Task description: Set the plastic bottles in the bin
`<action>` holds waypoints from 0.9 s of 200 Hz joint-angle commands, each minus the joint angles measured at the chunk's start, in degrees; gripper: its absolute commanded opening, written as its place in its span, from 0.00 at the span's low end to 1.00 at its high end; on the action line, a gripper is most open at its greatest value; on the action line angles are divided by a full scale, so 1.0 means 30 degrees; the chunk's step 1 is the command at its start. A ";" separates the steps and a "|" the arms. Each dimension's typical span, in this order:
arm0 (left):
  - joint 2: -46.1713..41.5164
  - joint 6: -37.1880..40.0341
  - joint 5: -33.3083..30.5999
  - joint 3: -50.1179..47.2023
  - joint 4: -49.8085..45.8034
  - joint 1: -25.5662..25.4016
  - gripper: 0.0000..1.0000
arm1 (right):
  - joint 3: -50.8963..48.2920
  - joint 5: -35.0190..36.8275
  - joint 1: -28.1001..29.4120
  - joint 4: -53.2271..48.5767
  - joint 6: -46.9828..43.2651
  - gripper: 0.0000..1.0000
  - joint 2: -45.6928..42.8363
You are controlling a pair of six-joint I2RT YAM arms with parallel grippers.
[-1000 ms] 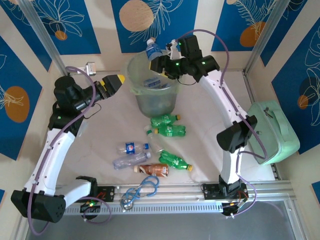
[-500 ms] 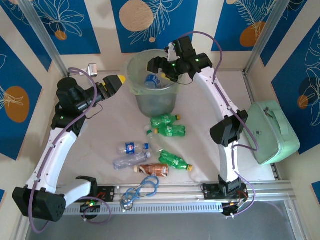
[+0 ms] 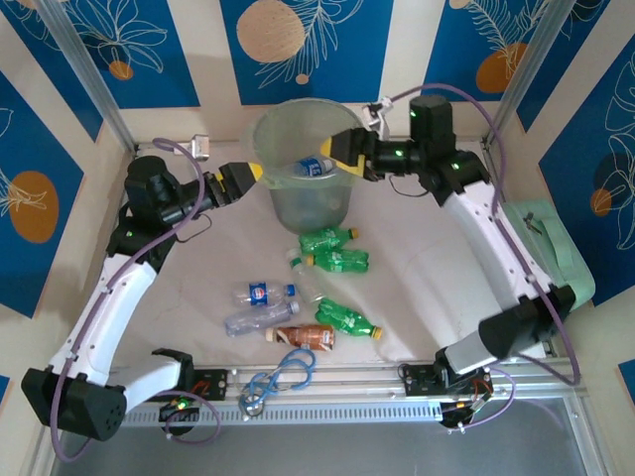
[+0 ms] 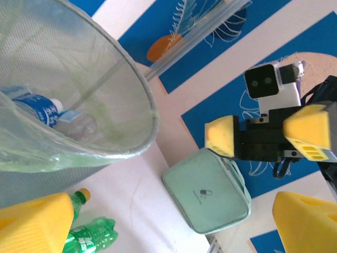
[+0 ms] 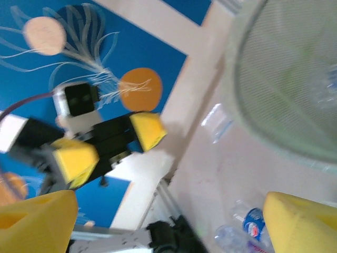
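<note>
From overhead, the whole layout was plain. The bin stood at the far middle of the table with a blue-labelled bottle lying inside it. The loose ones lay between the bin and the arm bases: three green bottles, three clear bottles and a brown bottle nearest the front rail, close to a looped cable. That view also placed the left gripper just beside the bin's left wall, above the rim. The right gripper was at the rim's right side, and the two faced each other across the bin.

The left wrist camera added a look over the top of the bin's translucent, finely textured wall at the bottle resting against the inside. It also gave a head-on sight of the right gripper, its yellow fingers spread wide with nothing between them and the mint case lying beyond. The left gripper's own fingers sat in the lower corners of that view, far apart and empty.

The right wrist camera, though blurred, gave the opposite angle. It showed the left gripper head-on, jaws likewise parted and bare, with clear bottles on the table below.

The left arm slanted up from its base at the near left to a high elbow, its forearm pointing to the far side and its wrist turned right. The right arm had its elbow high at the near right, its long link angled toward the far side and its wrist turned left toward the bin.
</note>
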 commanded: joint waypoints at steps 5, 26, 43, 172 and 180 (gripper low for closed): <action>-0.0108 0.0686 0.0227 0.0497 0.0068 -0.0666 0.96 | -0.2901 -0.4205 -0.0033 0.2712 0.1190 0.92 -0.1870; 0.0192 0.0760 0.0058 0.0722 0.0054 -0.1096 0.95 | -0.5170 -0.4220 -0.0047 0.2785 0.1316 0.92 -0.3550; 0.0358 0.0840 -0.0161 0.0819 0.0017 -0.1463 0.95 | -0.6519 -0.3401 -0.0077 0.1861 0.0847 0.92 -0.4595; 0.1344 0.0133 -0.1286 0.0458 0.0761 -0.2179 0.90 | -1.1617 1.1835 0.2195 -0.5027 -0.1068 0.96 -0.2342; 0.1315 0.0029 -0.1310 0.0327 0.0875 -0.2189 0.89 | -1.1617 1.2059 0.2049 -0.4768 -0.0959 0.96 -0.1832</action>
